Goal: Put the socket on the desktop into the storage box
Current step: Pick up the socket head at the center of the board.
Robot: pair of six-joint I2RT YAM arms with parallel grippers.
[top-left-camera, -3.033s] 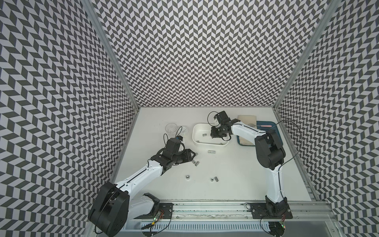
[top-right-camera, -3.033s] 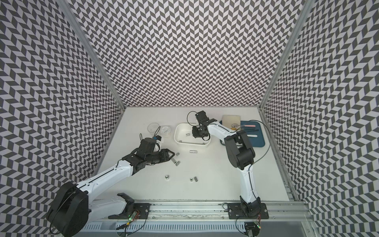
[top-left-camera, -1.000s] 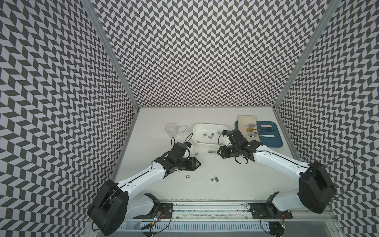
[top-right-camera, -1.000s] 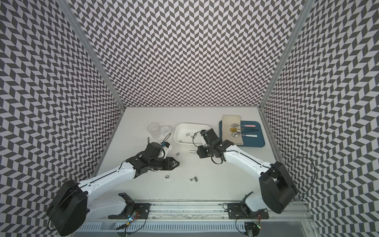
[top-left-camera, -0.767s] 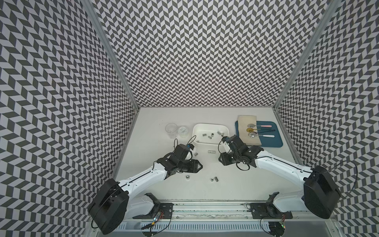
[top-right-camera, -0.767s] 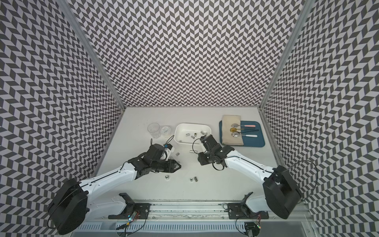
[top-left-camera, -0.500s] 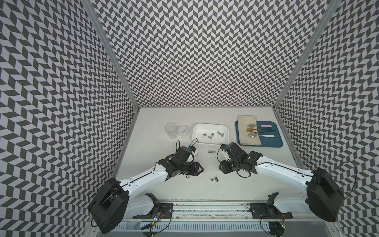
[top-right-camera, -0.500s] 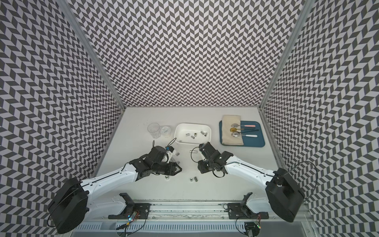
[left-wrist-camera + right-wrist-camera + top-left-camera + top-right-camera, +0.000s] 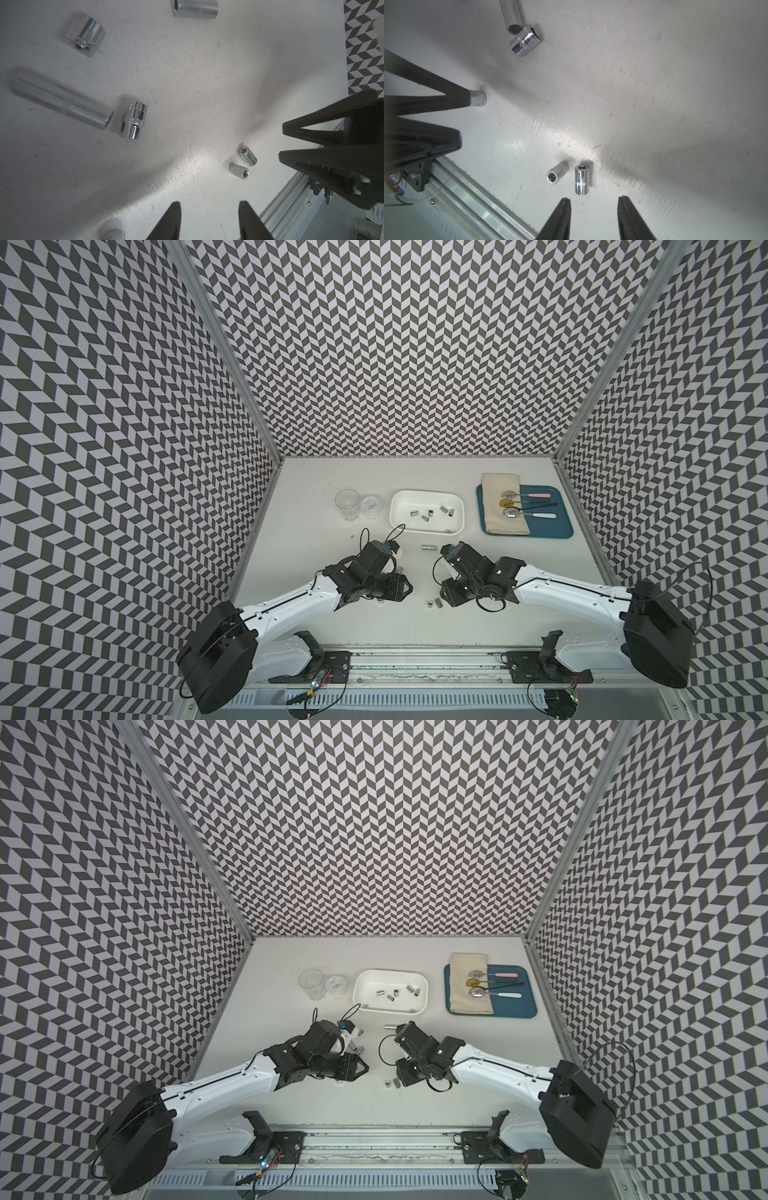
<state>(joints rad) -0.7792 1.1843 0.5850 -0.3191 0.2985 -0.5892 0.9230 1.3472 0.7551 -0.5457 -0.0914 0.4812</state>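
The desktop (image 9: pixel 316 497) is noted bearing the storage box (image 9: pixel 426 492), with several sockets (image 9: pixel 430 513) lodged inside. In front of the box the left gripper (image 9: pixel 209 202) and right gripper (image 9: pixel 594 198) are held low, jaws apart, nothing clamped. A pair of sockets (image 9: pixel 582 179) is seen lying loose, outside the box and well in front of it.

No text, labels, brands, numbers or signs legible, anywhere in view

Small cylindrical metal sockets (image 9: pixel 582 179) gleam mirror-bright, chrome-finished, on the matt, finely scratched off-white desktop (image 9: pixel 654 93). The shallow white storage box (image 9: pixel 432 530) looks like smooth plastic; the folded beige cloth (image 9: pixel 498 518) looks soft.
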